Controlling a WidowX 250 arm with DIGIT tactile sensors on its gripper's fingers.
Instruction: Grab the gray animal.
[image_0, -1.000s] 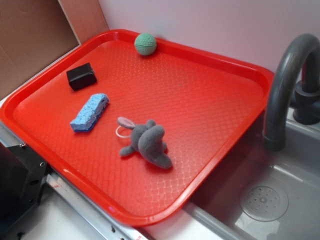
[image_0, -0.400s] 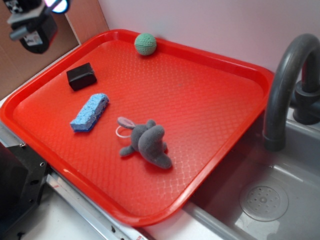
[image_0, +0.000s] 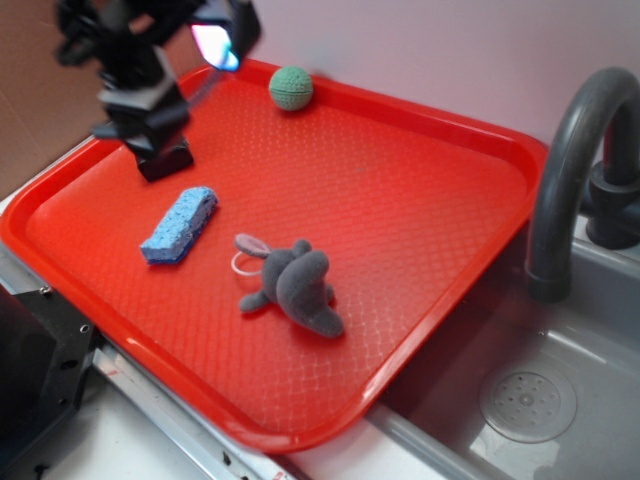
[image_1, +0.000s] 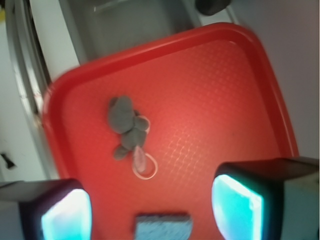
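I have the gripper (image_0: 160, 120) high over the far left part of the red tray (image_0: 420, 210), and in the wrist view its two fingers (image_1: 237, 207) stand wide apart with nothing between them, so it is released and empty. The gray animal (image_0: 295, 285) lies on the tray toward the near edge, to the right of the blue sponge (image_0: 180, 224) and well apart from the gripper. Its white ring (image_0: 243, 264) sits on the sponge side of the body, touching the ear.

What worries me most is the sponge: it lies between the gripper and the animal, just beside the ring, and in the wrist view it is right under the fingers. If I come down too early I would judge the fingers land on the sponge or shove it into the toy.

The black block (image_0: 165, 158) sits just below the gripper in the exterior view; a low sweep from here could clip it.

The toy looks soft and lumpy, lying on its side with limbs sprawled. A pinch on an ear or a leg would probably slip out on the lift, and catching only the ring could let it dangle or drop. I would aim for the fat body.

The green ball (image_0: 291, 88) at the far rim is well clear of the animal and should not matter. The wrist picture is blurred, so my aim is rough
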